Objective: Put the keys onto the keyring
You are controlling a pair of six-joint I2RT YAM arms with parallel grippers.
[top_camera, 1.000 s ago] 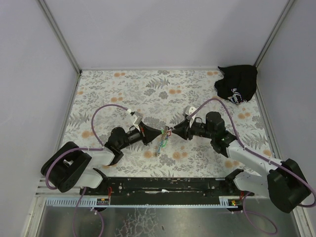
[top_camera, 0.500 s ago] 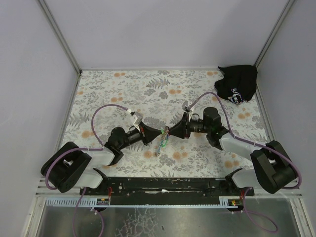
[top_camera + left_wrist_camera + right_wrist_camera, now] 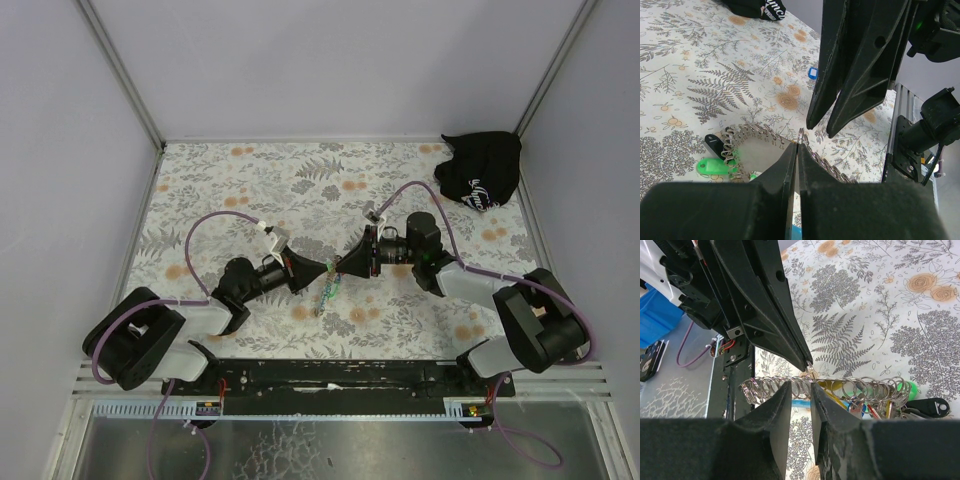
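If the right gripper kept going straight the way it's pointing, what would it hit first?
Most likely the keyring chain, strung right in front of the right gripper. The left gripper, shut on one ring, sits just behind. Depth is unclear.

I am watching a black cloth bag with white print, which is lying crumpled on the tabletop. The tabletop's grey fern-and-orange-flower pattern is spreading away from the bag on its open sides. Pale walls are rising close behind and beside the bag, and a metal corner post is standing just behind it. Well apart from the bag, a black rail is running along the opposite edge.
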